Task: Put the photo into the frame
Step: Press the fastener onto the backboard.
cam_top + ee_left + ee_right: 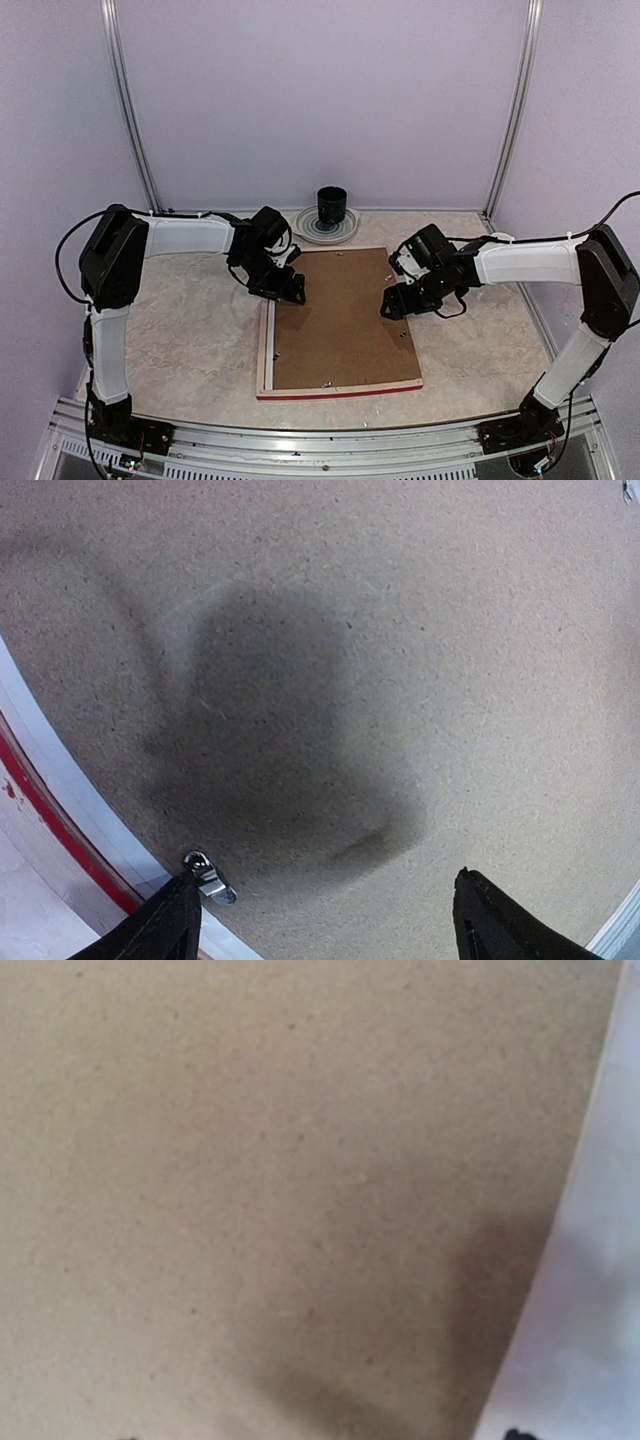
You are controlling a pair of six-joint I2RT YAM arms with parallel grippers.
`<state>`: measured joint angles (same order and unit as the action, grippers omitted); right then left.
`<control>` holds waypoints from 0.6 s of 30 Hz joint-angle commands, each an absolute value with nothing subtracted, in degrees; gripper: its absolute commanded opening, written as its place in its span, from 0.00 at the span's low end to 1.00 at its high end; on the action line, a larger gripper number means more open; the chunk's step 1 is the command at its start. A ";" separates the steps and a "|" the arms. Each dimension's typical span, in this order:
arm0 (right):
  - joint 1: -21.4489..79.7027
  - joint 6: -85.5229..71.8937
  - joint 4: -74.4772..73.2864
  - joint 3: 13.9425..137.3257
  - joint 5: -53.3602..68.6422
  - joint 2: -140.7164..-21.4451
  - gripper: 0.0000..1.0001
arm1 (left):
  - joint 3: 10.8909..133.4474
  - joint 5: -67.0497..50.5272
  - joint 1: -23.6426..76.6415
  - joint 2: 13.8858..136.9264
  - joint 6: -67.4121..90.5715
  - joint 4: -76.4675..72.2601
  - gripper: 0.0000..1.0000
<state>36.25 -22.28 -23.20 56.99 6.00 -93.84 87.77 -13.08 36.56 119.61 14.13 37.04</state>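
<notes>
The frame [340,392] lies face down on the table, with its red edge towards me and pale wood showing along its left side. The brown backing board [340,320] lies in it and covers what is underneath, so the photo is hidden. A white strip [271,345] shows beside the board's left edge. My left gripper [285,292] is open and low over the board's upper left edge. In the left wrist view [325,880] its fingers straddle bare board, and the left finger is next to a small metal tab [208,875]. My right gripper [392,300] is open over the board's right edge, very close to the board [250,1180].
A dark green cup [332,205] stands on a striped plate [305,228] at the back, just beyond the frame. Purple walls with metal posts close in the back and sides. Small metal tabs [327,383] sit around the board's edges.
</notes>
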 commanded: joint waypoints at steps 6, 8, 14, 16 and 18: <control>35.18 -22.04 -22.15 57.38 6.84 -94.24 0.78 | 85.02 -19.90 36.06 116.39 16.97 35.37 0.86; 34.86 -22.22 -22.18 57.35 6.70 -94.31 0.78 | 84.53 -19.71 35.66 115.85 17.86 34.18 0.86; 32.00 -22.58 -21.22 56.70 8.68 -94.12 0.78 | 82.18 -20.59 34.65 110.57 20.21 29.13 0.86; 31.21 -22.67 -20.70 56.68 9.51 -94.33 0.78 | 81.49 -20.74 34.54 108.78 20.58 28.14 0.86; 30.87 -22.70 -20.44 56.98 9.81 -95.04 0.78 | 80.48 -20.08 34.54 107.10 21.22 27.14 0.87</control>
